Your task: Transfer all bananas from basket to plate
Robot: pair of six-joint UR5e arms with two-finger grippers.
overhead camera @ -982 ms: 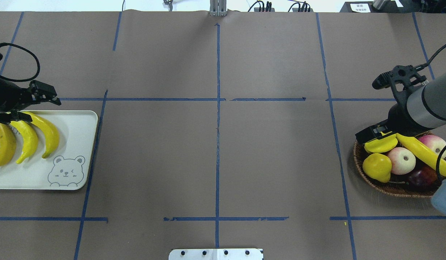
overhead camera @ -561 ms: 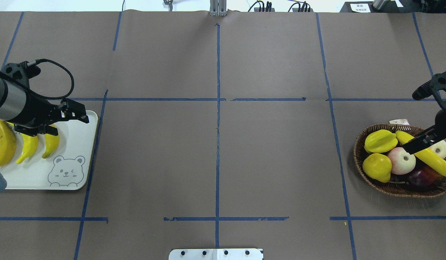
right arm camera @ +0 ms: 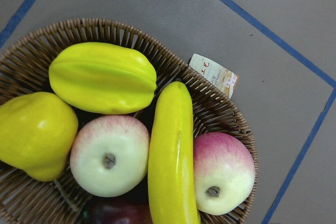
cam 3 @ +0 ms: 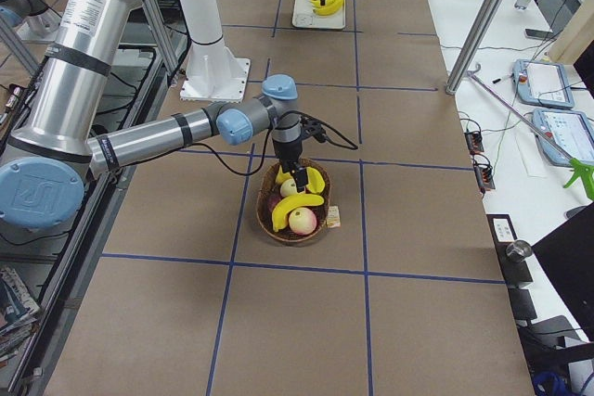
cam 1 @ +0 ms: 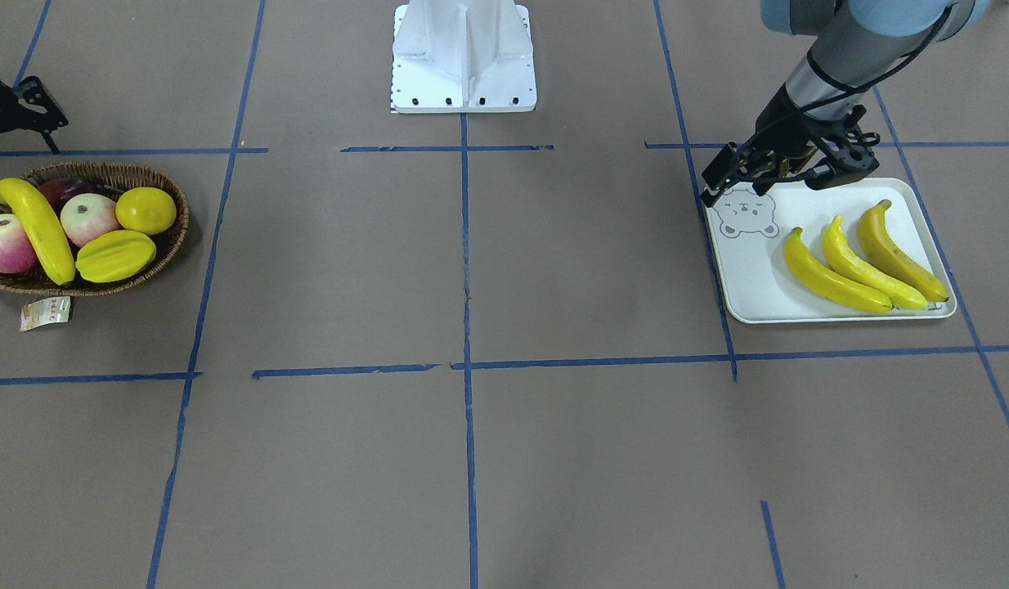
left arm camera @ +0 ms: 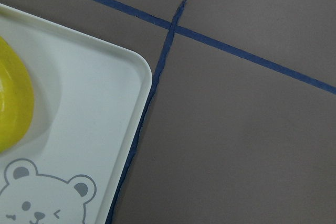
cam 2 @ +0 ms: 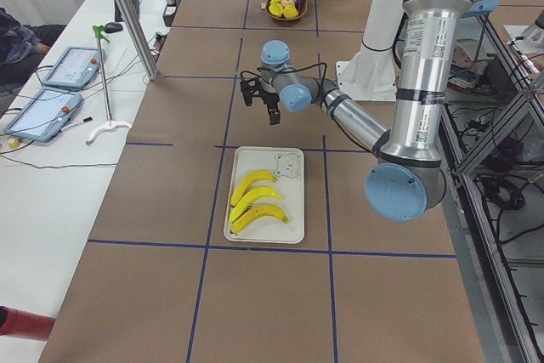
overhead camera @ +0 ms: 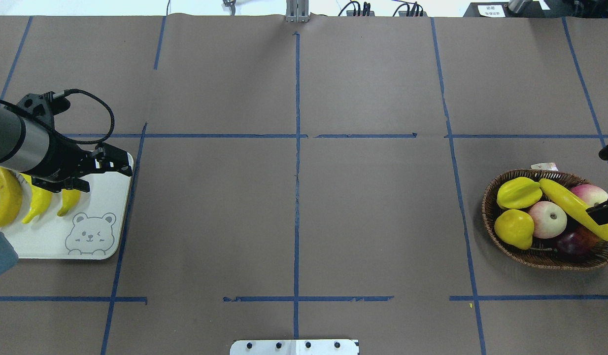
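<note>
Moved: left gripper (overhead camera: 108,177) is sliding farther out past the bananas (cam 1: 836,276) toward the corner of the plate (overhead camera: 112,198) by the bear print. The right gripper (overhead camera: 603,212) is pulling back to the overhead view's right edge.
Left jaws: standing spread, gripping nothing, hanging over the plate's rim.
Right jaws: mostly cut off in the overhead view; standing spread.
On the plate: three bananas are lying side by side, with the darker banana (cam 1: 899,254) sitting at the end of the row farthest from the bear print.
In the basket (overhead camera: 530,260): the last banana (overhead camera: 572,206) is lying aslant between two apples (overhead camera: 548,219), and one right finger is showing above it.
Other fruit: starfruit (overhead camera: 518,193), yellow pear-shaped fruit (overhead camera: 513,228) and dark red fruit (overhead camera: 575,242) are sitting alongside.
</note>
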